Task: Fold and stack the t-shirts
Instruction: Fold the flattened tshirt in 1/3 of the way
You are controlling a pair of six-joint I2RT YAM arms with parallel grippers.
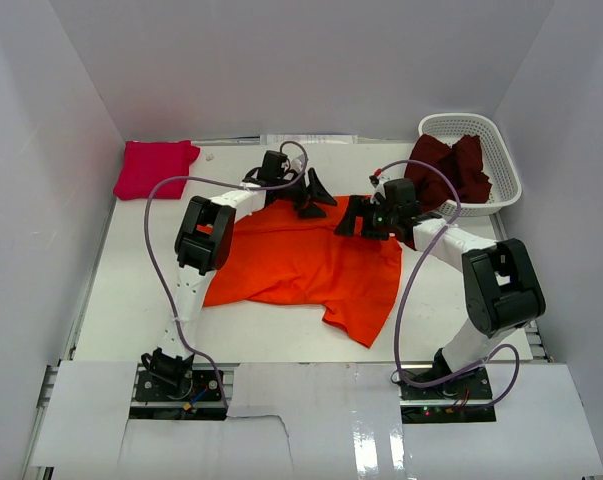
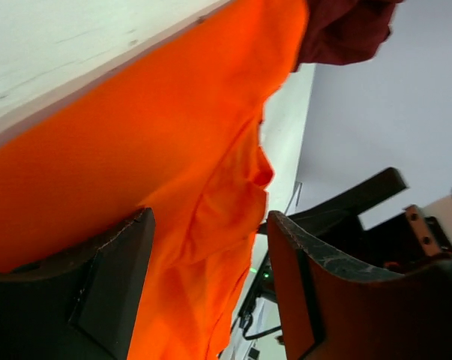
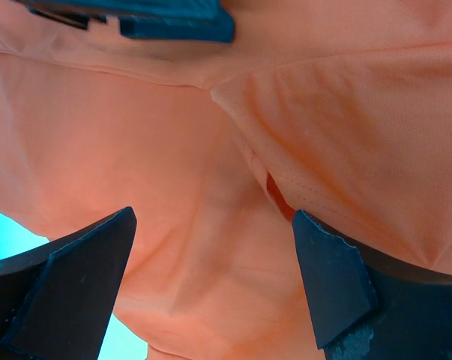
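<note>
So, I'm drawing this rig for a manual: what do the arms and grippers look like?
Both the left arm and right arm have white links with chunky black joint housings. A thin purple cable loops along each. The left gripper and right gripper are black, each with two flat wedge-shaped fingers, scuffed at the edges.

basket (image 1: 507, 172): white lattice, well right of right fingers (image 1: 349, 217) | worktop (image 1: 131, 290): white, under left fingers (image 1: 318, 186) | walls (image 1: 301, 70): white, beyond both
</note>
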